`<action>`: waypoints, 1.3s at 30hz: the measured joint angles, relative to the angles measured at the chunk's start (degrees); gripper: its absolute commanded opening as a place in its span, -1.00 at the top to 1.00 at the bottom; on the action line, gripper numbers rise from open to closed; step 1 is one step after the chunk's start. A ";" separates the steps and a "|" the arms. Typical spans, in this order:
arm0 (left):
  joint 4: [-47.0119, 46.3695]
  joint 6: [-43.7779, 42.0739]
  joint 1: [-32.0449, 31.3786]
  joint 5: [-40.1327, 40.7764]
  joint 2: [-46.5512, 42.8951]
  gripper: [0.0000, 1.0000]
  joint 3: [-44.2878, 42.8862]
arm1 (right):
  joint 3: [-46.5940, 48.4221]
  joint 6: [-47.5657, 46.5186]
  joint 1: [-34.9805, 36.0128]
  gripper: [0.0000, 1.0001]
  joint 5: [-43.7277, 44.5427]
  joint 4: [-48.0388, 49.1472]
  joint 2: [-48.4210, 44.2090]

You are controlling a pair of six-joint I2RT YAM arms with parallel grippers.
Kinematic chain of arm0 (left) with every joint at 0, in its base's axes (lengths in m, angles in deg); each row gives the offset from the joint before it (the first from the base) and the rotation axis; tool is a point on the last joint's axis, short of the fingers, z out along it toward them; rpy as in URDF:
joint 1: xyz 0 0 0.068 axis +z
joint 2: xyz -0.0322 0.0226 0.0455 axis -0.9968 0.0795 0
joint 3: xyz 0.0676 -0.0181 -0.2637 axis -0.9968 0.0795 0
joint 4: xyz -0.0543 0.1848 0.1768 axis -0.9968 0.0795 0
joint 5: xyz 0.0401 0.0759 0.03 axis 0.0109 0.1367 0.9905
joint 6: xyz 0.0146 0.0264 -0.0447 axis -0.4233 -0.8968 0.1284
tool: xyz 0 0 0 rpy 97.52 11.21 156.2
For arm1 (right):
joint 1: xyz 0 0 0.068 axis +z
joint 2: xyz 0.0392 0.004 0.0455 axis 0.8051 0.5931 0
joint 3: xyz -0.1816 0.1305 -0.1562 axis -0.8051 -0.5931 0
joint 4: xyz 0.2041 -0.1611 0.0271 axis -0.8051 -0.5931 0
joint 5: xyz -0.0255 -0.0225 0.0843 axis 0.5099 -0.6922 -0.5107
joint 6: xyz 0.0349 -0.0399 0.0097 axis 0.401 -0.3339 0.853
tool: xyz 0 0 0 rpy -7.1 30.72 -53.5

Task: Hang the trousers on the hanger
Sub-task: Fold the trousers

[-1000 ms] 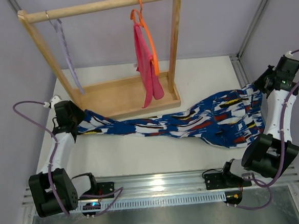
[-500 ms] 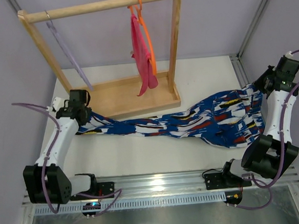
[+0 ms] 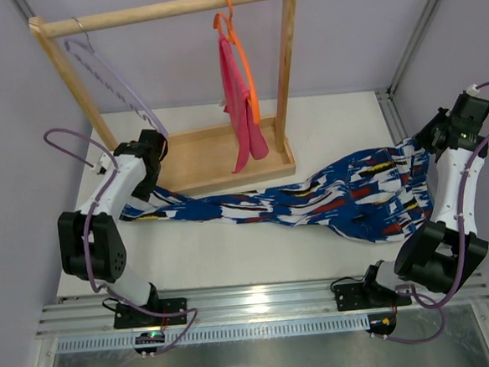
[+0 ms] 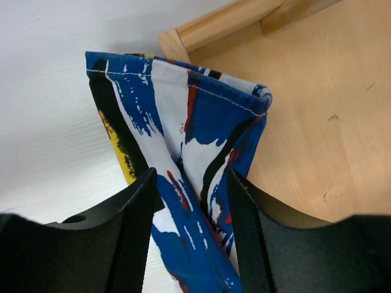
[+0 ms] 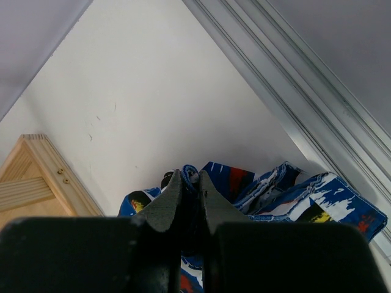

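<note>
The trousers [image 3: 313, 200], in a blue, white, red and black print, lie stretched across the table from left to right. My left gripper [image 3: 148, 178] is open at the leg end [image 4: 183, 122] at the front left corner of the rack's wooden base; the hem sticks out past the fingertips. My right gripper [image 3: 426, 141] is shut on a bunched edge of the trousers [image 5: 281, 189] at the far right, with the jaws pressed together [image 5: 188, 176]. The pale lilac hanger [image 3: 107, 75] hangs on the rack's rail at the left, above and behind my left gripper [image 4: 189, 177].
A wooden rack [image 3: 165, 8] stands at the back with a tray-like base [image 3: 217, 152]. An orange hanger [image 3: 243, 62] with a pink cloth [image 3: 239, 108] hangs at the rail's right. An aluminium rail [image 3: 391, 114] runs along the table's right edge.
My left gripper has turned and moved a little to the right. The lilac hanger has swung and turned. The pink cloth swayed.
</note>
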 measured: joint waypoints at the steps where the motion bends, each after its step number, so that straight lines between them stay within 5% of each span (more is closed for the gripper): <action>1: 0.70 0.70 0.02 0.46 0.44 -0.06 -0.98 | 0.00 0.00 0.00 0.92 0.00 -0.02 0.00; 39: 15.30 13.49 -3.45 6.19 23.80 -0.41 -21.24 | -0.02 0.00 0.02 0.92 -0.20 0.00 -0.02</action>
